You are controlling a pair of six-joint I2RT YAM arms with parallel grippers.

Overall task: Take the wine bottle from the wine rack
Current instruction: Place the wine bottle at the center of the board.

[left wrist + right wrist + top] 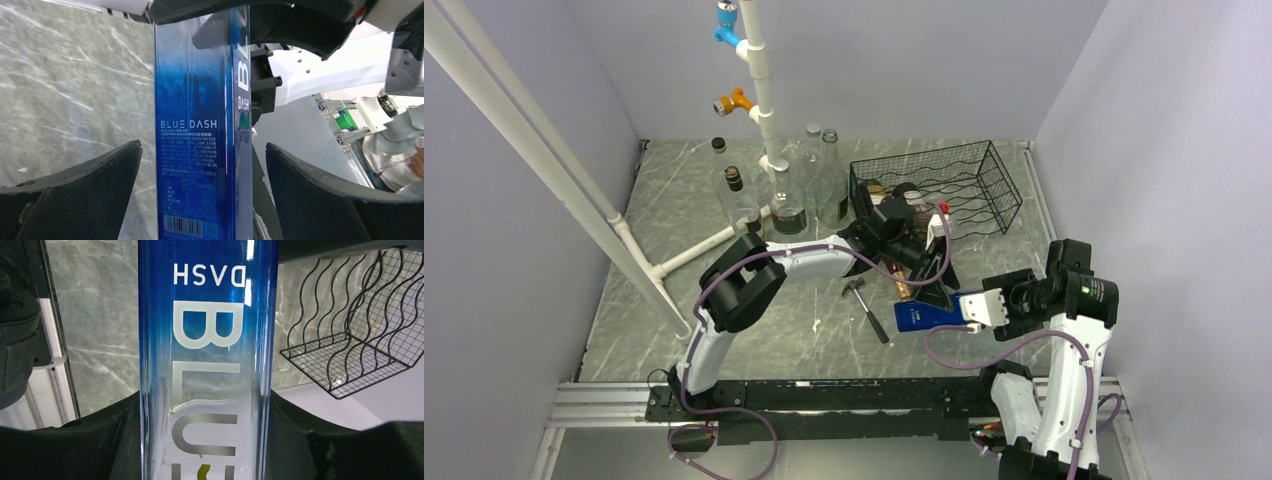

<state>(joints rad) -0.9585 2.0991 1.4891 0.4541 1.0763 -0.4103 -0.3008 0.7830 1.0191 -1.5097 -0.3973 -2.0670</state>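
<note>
The blue glass wine bottle (924,316) is off the black wire-mesh wine rack (969,185). In the top view it hangs above the grey marble-patterned table (724,330), at about 6 o'clock from the rack and well apart from it.

The right tool (205,400) is clamped on the bottle, with both dark fingers pressed against the glass. Its wrist camera shows large white letters running along the bottle, "DASH" upside down and parts of "BLUE" below it. The rack sits at 3 o'clock in that view, its wavy wire tiers and mesh floor plain to see.

The left tool (203,146) is spread wide, a finger on either side of the bottle with a clear gap on each side, so it grips nothing. That camera reads "BLUE DASH" in white across the blue label. Below it is a block of small print too fine to read, and a barcode (183,226) at the lower edge.

On the table, a small black-handled hammer (867,306) lies at 9 o'clock from the bottle. Several clear glass bottles (809,190) stand at 9 o'clock from the rack.
</note>
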